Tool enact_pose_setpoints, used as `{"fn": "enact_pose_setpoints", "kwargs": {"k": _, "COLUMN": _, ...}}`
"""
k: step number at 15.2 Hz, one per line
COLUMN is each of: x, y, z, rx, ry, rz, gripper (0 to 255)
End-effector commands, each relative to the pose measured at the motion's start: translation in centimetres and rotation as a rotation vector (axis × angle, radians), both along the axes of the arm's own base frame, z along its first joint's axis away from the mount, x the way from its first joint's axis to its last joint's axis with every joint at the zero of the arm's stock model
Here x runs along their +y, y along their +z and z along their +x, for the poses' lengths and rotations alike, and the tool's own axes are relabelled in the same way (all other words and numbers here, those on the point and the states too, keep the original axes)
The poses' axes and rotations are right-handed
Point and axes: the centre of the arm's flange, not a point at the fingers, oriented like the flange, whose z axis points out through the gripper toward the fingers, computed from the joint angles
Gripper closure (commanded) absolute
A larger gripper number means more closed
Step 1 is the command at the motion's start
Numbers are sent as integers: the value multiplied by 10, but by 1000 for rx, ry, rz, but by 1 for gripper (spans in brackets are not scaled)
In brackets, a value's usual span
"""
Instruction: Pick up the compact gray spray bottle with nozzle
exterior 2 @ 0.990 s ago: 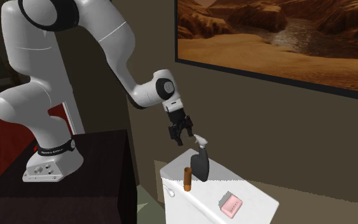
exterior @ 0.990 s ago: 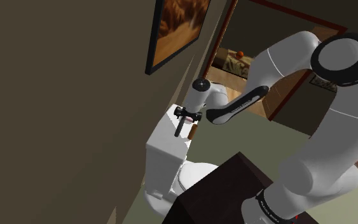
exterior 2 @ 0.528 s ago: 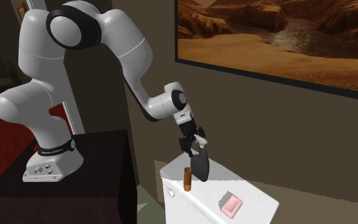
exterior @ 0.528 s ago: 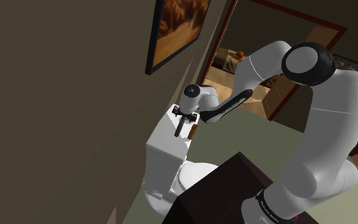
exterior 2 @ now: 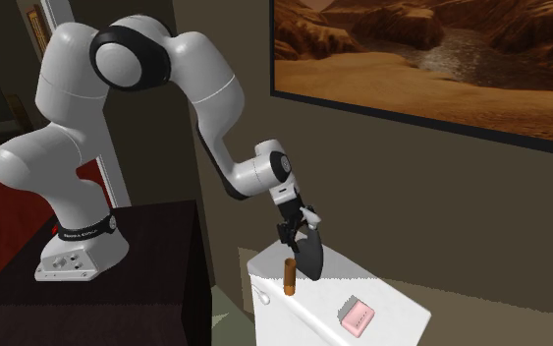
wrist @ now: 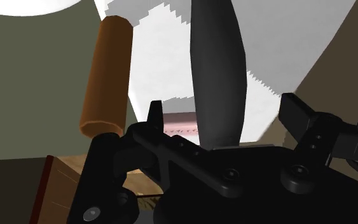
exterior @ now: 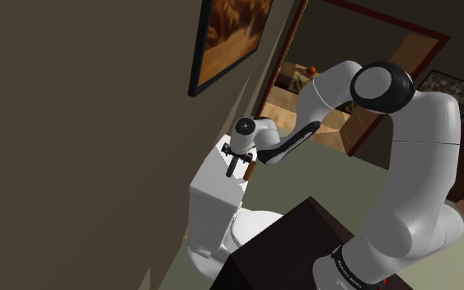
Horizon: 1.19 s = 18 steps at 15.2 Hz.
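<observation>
A dark grey spray bottle (exterior 2: 311, 258) with a pale nozzle stands upright on the white toilet tank lid (exterior 2: 392, 300), near the end closest to the arm. My gripper (exterior 2: 300, 231) has come down over the bottle's top and stands open. In the wrist view the bottle (wrist: 217, 76) rises between the two fingers, and the gripper (wrist: 225, 118) leaves a gap on each side, so nothing is held. In the shoulder view the gripper (exterior: 236, 156) hangs over the bottle (exterior: 236, 170) at the tank's near end.
A brown cylinder (exterior 2: 288, 278) stands close beside the bottle at the tank's front edge. A pink soap bar (exterior 2: 356, 317) lies further along the lid. The wall with a framed picture (exterior 2: 431, 59) is right behind. The toilet bowl (exterior: 250, 226) and dark stand (exterior: 288, 255) lie below.
The arm has stretched toward the tank. The gripper went from above and beside the bottle down over its top, and its fingers now straddle the neck.
</observation>
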Motion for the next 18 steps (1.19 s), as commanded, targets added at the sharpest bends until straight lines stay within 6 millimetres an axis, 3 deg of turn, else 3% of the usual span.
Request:
{"fn": "enact_pose_setpoints", "kwargs": {"k": 1, "x": 0, "y": -2, "z": 0, "rx": 0, "ry": 0, "rz": 0, "gripper": 255}}
{"fn": "enact_pose_setpoints", "kwargs": {"k": 10, "x": 0, "y": -2, "z": 0, "rx": 0, "ry": 0, "rz": 0, "gripper": 255}}
{"fn": "enact_pose_setpoints", "kwargs": {"k": 18, "x": 0, "y": 40, "z": 0, "rx": 0, "ry": 0, "rz": 0, "gripper": 255}}
